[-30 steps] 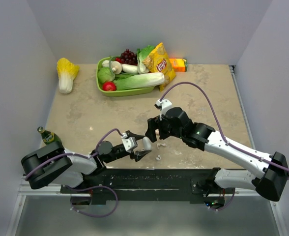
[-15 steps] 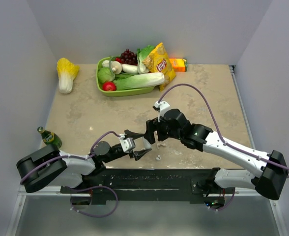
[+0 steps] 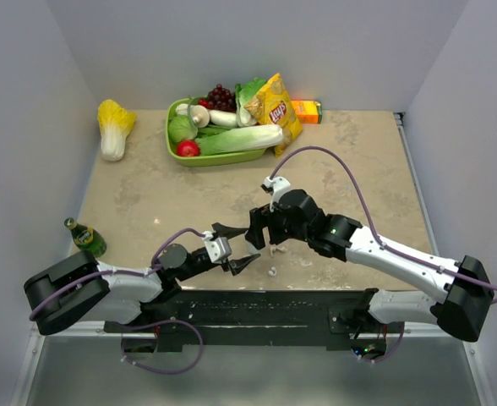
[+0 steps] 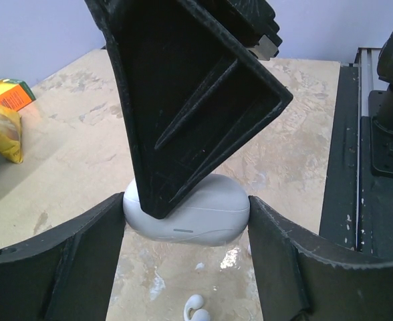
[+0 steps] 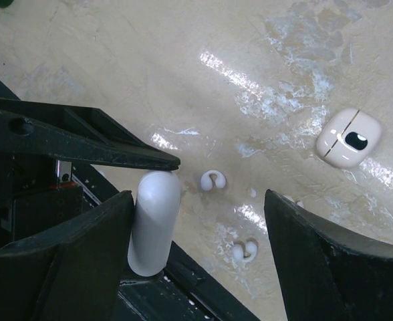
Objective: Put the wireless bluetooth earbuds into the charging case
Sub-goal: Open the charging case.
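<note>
Down at the near edge of the table, just past the black rail, both arms crowd together, so the top camera hardly shows what's between them. The left wrist cam does. The charging case is a smooth, glossy white pebble with a thin seam, lid closed, sitting between the matte black fingers of the left gripper. They're spread about as wide as the case is long and sit right against its two ends, so it looks pinched lengthwise. A ribbed triangular finger of the right gripper overlaps its front.

The right wrist cam catches more. The case is edge-on there, like a slim capsule. Two tiny white earbuds lie loose on the shiny beige stone-look top. One is just right of the case, the other earbud is nearer the rail. A pale rounded-square gadget sits further right. The right jaws gape wide, holding nothing.

Only the top view fully shows the green basket of veggies at the far side and the green bottle at the left.
</note>
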